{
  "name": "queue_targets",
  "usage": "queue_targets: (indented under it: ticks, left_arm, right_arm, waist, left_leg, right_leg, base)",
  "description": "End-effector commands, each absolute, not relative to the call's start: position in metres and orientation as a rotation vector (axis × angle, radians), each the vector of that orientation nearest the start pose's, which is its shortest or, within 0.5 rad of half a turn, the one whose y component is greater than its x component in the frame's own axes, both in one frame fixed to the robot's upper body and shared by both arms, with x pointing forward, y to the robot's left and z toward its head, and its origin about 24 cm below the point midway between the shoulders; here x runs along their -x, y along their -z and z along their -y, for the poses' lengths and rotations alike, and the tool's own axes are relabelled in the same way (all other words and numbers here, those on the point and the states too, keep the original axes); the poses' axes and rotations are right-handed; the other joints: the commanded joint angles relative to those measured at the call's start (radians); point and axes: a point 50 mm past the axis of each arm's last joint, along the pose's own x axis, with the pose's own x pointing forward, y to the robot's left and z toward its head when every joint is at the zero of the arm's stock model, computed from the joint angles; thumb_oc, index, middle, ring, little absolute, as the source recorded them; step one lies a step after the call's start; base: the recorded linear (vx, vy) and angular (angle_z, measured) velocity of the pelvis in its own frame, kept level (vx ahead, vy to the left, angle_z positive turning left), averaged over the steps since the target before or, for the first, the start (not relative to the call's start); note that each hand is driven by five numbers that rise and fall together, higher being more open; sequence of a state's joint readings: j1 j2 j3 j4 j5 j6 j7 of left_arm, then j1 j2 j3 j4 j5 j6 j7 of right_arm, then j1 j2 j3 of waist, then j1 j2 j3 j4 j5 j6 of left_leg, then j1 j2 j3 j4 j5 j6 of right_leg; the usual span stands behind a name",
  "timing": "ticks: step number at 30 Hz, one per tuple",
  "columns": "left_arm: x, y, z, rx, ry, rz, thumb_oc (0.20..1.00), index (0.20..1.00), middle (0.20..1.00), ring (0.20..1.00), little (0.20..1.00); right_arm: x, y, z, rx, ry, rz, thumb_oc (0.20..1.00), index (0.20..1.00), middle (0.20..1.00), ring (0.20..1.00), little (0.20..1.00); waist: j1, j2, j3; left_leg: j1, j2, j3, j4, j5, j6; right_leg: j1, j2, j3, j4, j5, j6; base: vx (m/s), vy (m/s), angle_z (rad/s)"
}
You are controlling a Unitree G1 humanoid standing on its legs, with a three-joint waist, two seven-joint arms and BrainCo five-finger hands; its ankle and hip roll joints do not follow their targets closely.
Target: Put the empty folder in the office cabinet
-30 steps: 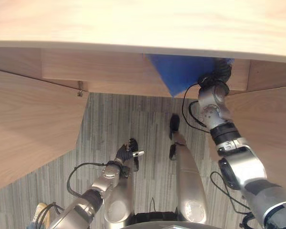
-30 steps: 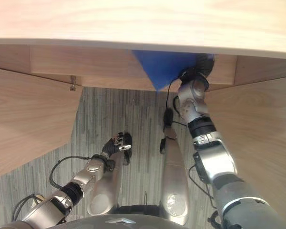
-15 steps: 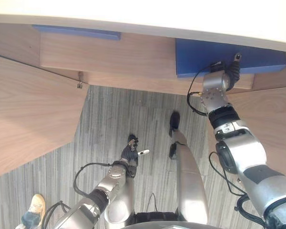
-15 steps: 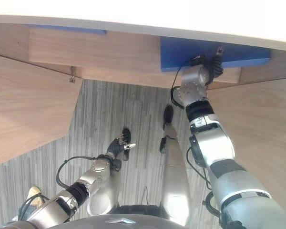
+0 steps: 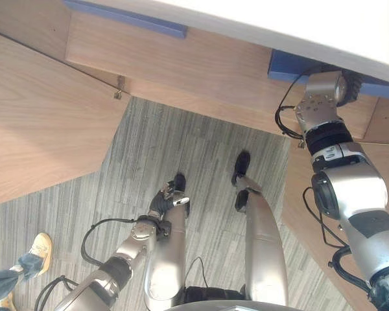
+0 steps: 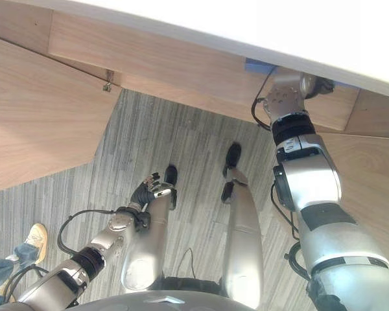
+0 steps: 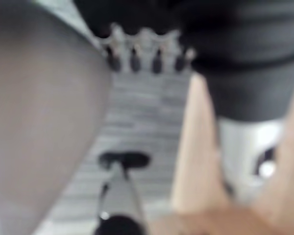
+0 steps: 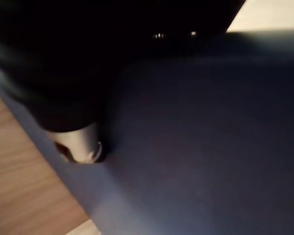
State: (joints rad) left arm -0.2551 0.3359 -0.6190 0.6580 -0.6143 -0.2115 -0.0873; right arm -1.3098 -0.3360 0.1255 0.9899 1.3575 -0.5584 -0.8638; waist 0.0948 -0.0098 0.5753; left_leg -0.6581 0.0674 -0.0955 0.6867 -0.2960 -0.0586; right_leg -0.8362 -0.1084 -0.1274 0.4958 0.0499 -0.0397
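Note:
The blue folder lies flat on the wooden cabinet's shelf, at its right end. Most of it is hidden under the cabinet's pale top; the right eye view shows a sliver of the folder. My right hand reaches into the cabinet and rests against the folder's upper face. My left hand hangs low beside my leg, its fingers relaxed and holding nothing.
A second blue folder lies further left on the same shelf. The cabinet's open doors stand at the left and the right. A person's tan shoe is on the striped carpet at the lower left.
The folder went from hanging corner-down to lying flat on the shelf, then deeper under the cabinet top with my right hand. The camera has shifted. The left hand stays low.

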Motion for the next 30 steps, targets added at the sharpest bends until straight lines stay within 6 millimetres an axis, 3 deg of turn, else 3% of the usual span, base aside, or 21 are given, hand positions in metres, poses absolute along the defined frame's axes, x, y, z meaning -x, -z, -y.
queue_targets:
  ticks: [1, 4, 14, 15, 24, 30]
  left_arm:
    - [-0.2, 0.082, -0.122, 0.108, 0.45, -0.549, 1.0, 1.0, 1.0, 1.0, 1.0]
    - [-0.196, 0.084, -0.125, 0.101, 0.465, -0.555, 1.0, 1.0, 1.0, 1.0, 1.0]
    - [-0.185, 0.085, -0.126, 0.115, 0.476, -0.555, 1.0, 1.0, 1.0, 1.0, 1.0]
    - [-0.186, 0.084, -0.125, 0.114, 0.483, -0.552, 1.0, 1.0, 1.0, 1.0, 1.0]
    - [-0.183, 0.083, -0.124, 0.11, 0.498, -0.546, 1.0, 1.0, 1.0, 1.0, 1.0]
    - [-0.181, 0.084, -0.125, 0.106, 0.494, -0.549, 1.0, 1.0, 1.0, 1.0, 1.0]
  right_arm:
    - [-0.389, -0.291, 0.248, -1.176, 0.817, 0.461, 0.2, 0.2, 0.2, 0.2, 0.2]
    - [-0.389, -0.298, 0.251, -1.154, 0.795, 0.474, 0.2, 0.2, 0.2, 0.2, 0.2]
    - [-0.389, -0.293, 0.256, -1.223, 0.794, 0.458, 0.2, 0.2, 0.2, 0.2, 0.2]
    - [-0.39, -0.294, 0.254, -1.215, 0.779, 0.457, 1.0, 1.0, 1.0, 1.0, 1.0]
    - [-0.399, -0.291, 0.24, -1.092, 0.71, 0.347, 1.0, 1.0, 1.0, 1.0, 1.0]
    - [-0.408, -0.277, 0.23, -1.005, 0.644, 0.214, 1.0, 1.0, 1.0, 1.0, 1.0]
  waist:
    - [0.008, 0.076, -0.055]
    - [0.012, 0.082, -0.055]
    - [0.015, 0.105, -0.055]
    - [0.018, 0.111, -0.055]
    - [0.023, 0.122, -0.055]
    - [0.022, 0.119, -0.055]
  left_leg:
    - [-0.036, 0.011, 0.028, -0.012, 0.067, 0.075]
    - [-0.064, 0.014, 0.026, 0.008, 0.09, 0.067]
    - [-0.152, 0.001, 0.027, 0.104, 0.11, 0.066]
    - [-0.164, -0.003, 0.029, 0.116, 0.107, 0.067]
    - [-0.203, -0.008, 0.043, 0.161, 0.097, 0.07]
    - [-0.209, -0.004, 0.056, 0.184, 0.086, 0.069]
  right_leg:
    - [0.024, 0.031, 0.04, 0.079, -0.153, 0.035]
    - [0.021, 0.031, 0.037, 0.095, -0.172, 0.024]
    - [-0.005, 0.025, 0.035, 0.127, -0.201, 0.004]
    - [-0.009, 0.023, 0.036, 0.132, -0.206, 0.002]
    - [-0.015, 0.019, 0.03, 0.129, -0.209, 0.0]
    - [-0.004, 0.014, 0.027, 0.112, -0.203, 0.002]
  base:
    - [0.08, -0.09, 0.09]
    - [0.09, -0.085, 0.12]
    - [0.03, -0.017, 0.01]
    - [0.0, 0.015, -0.06]
    - [-0.01, 0.003, -0.02]
    - [-0.02, 0.01, -0.04]
